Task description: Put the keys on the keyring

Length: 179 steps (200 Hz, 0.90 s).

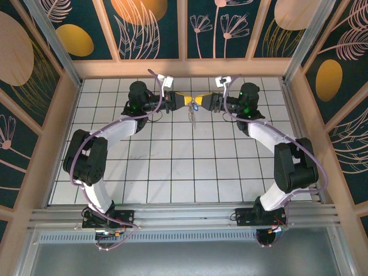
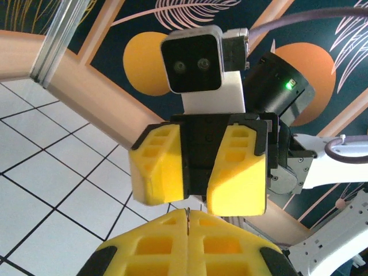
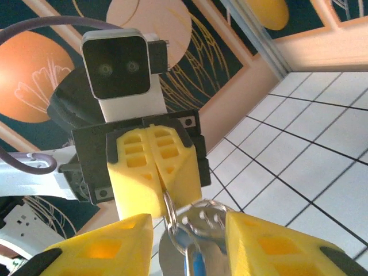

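Observation:
Both grippers meet tip to tip above the far middle of the table. My left gripper (image 1: pixel 183 99) (image 2: pixel 188 214) is shut on a thin silvery ring (image 2: pixel 188 223) of the keyring (image 3: pixel 171 206). More rings and links (image 1: pixel 191 117) dangle below the fingers. Facing it, my right gripper (image 1: pixel 202 102) (image 3: pixel 188 223) stands open, its yellow fingers (image 3: pixel 270 244) on either side of the ring cluster (image 3: pixel 221 218). The blue-headed key (image 3: pixel 198 267) (image 1: pixel 195 106) hangs in that gap on the rings. I cannot tell whether either pad touches it.
The white tiled table (image 1: pixel 172 167) lies below, enclosed by wooden rails and patterned walls (image 1: pixel 155 29). Both arms curve in from the near corners; a metal rail (image 1: pixel 184 215) runs along the near edge.

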Tool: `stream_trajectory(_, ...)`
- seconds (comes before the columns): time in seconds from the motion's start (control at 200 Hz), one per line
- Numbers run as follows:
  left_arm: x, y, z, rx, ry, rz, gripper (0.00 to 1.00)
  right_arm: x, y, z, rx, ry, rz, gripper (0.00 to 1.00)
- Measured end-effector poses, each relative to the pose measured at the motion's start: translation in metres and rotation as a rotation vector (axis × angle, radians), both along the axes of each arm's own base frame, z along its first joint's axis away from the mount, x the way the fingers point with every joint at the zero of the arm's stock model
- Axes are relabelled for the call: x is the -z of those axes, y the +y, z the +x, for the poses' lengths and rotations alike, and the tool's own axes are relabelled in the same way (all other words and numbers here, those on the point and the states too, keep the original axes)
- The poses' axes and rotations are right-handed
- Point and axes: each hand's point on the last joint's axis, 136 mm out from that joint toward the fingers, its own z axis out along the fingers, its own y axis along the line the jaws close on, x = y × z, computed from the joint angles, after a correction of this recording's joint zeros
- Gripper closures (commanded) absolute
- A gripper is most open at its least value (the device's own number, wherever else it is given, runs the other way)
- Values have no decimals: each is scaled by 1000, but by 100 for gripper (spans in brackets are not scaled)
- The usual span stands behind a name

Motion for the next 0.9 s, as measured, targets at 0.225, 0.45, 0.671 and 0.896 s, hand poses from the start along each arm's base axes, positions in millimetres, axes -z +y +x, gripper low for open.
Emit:
stream_trajectory(0.225, -6, 4, -3, -22, 11, -29, 100, 6, -14, -10, 90, 26, 18, 58)
stream_trajectory(0.45, -32, 9, -15, -19, -33, -78, 100, 6, -19, -11, 147, 30, 51, 53)
stream_trajectory(0.671, -44, 12, -21, -14, -57, -109, 100, 4, -3, -17, 148, 10, 47, 52)
stream_trajectory(0.896, -45, 12, -22, -11, -54, -116, 100, 7, 14, -28, 138, -12, 14, 51)
